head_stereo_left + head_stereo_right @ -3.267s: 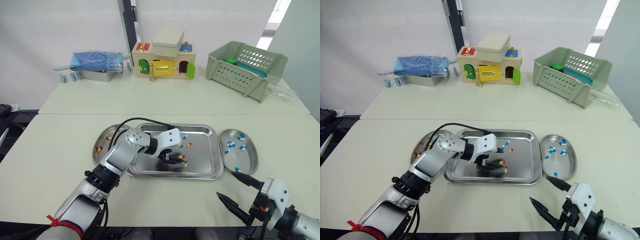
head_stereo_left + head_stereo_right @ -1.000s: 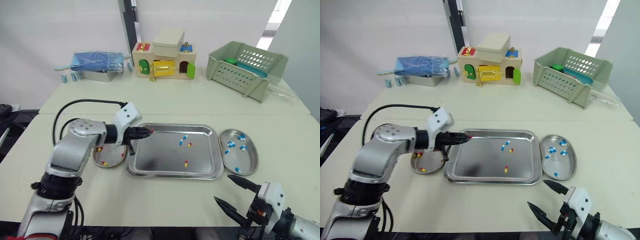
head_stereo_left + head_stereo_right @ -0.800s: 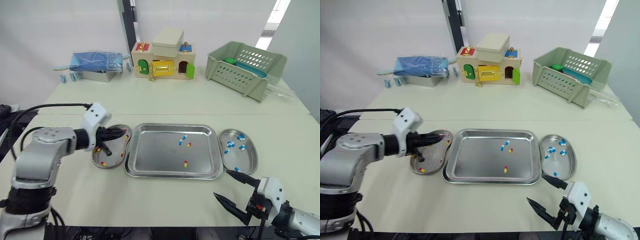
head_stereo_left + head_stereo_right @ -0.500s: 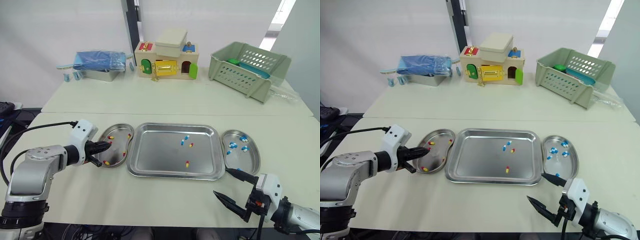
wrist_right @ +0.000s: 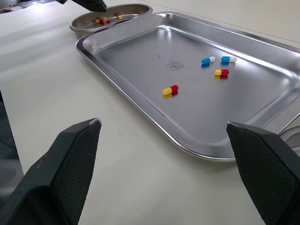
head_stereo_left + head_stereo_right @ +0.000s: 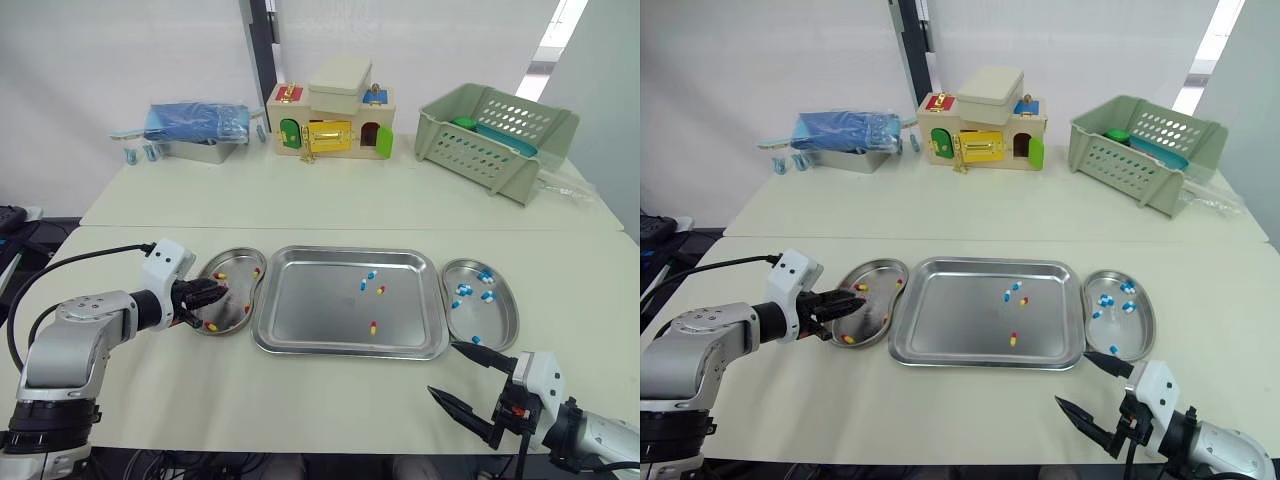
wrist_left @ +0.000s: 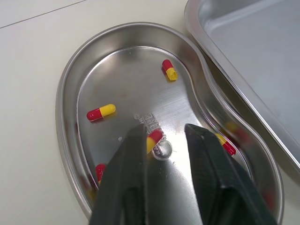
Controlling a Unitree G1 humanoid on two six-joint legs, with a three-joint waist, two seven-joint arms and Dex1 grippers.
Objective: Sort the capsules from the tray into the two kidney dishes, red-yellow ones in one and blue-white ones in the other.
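A steel tray [image 6: 310, 312] in the middle holds two blue-white capsules [image 6: 366, 279] and two red-yellow capsules [image 5: 170, 89]. The left kidney dish [image 7: 70, 84] holds several red-yellow capsules [image 7: 101, 112]. Blue-white capsules [image 6: 465, 290] lie in the right kidney dish [image 6: 495, 328]. My left gripper [image 6: 212, 294] hovers open low over the left dish, and a red-yellow capsule [image 7: 154, 138] lies on the dish floor beside one finger [image 7: 126, 178]. My right gripper [image 6: 445, 368] is open and empty above the table, near the tray's front right corner.
At the table's far side stand a wooden toy house [image 6: 330, 120], a green slotted basket [image 6: 495, 125] and a metal box with a blue bag [image 6: 195, 125]. A black cable [image 6: 90, 258] loops from my left arm.
My left gripper moved from the tray's middle to the left dish with a red-yellow capsule, then opened; the capsule now lies in the dish. The camera shifted slightly.
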